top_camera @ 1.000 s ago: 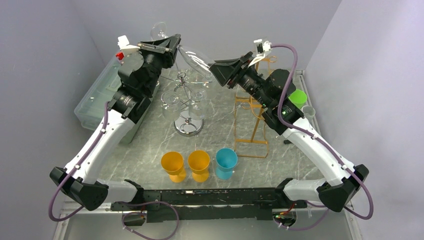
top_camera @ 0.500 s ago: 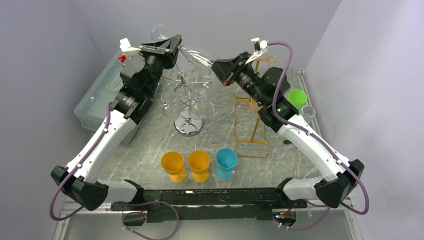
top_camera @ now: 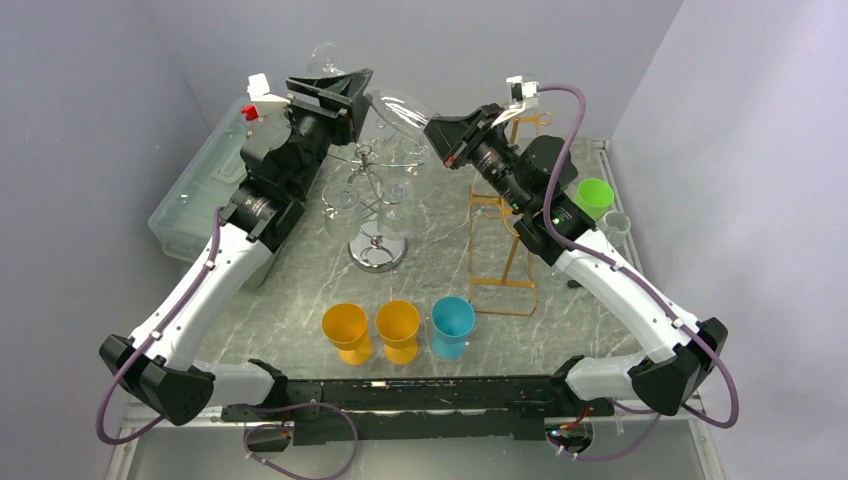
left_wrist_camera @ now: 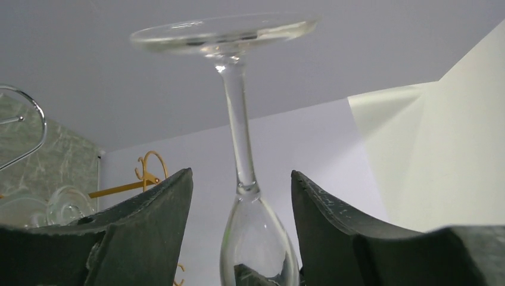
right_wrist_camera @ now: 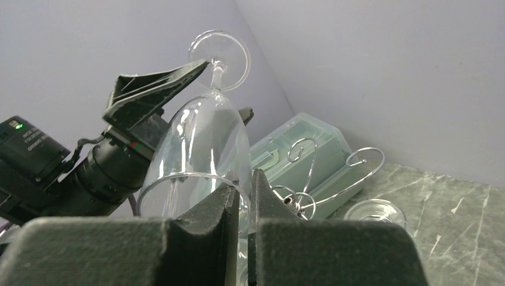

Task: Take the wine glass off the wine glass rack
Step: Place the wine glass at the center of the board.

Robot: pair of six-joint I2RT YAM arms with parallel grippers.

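While the wine glass [top_camera: 398, 108] is hanging in the air above the top of the wine glass rack [top_camera: 377, 205], the overhead camera is showing it tipped almost sideways between the two arms, foot toward the left gripper [top_camera: 345, 92] and bowl toward the right gripper [top_camera: 438, 135]; further glasses are hanging on the rack below, and two orange cups [top_camera: 346, 328] and a blue cup [top_camera: 452, 322] are standing on the marble table [top_camera: 290, 290] near the arm bases, with a gold wire stand [top_camera: 505, 245] just right of the rack; the left wrist camera is looking up along the stem, which is passing between the two dark fingers [left_wrist_camera: 158, 217] with a clear gap on each side, so this gripper is standing open and holding nothing, the foot sitting well above the fingertips; the right wrist camera is showing its own pads pressed tightly together on the rim of the bowl, so this gripper is pinching the glass and carrying it; beyond the bowl the other gripper is flanking the stem, and the rack's curled hooks [right_wrist_camera: 309, 158] and a clear plastic box [right_wrist_camera: 295, 143] are lying lower down behind.
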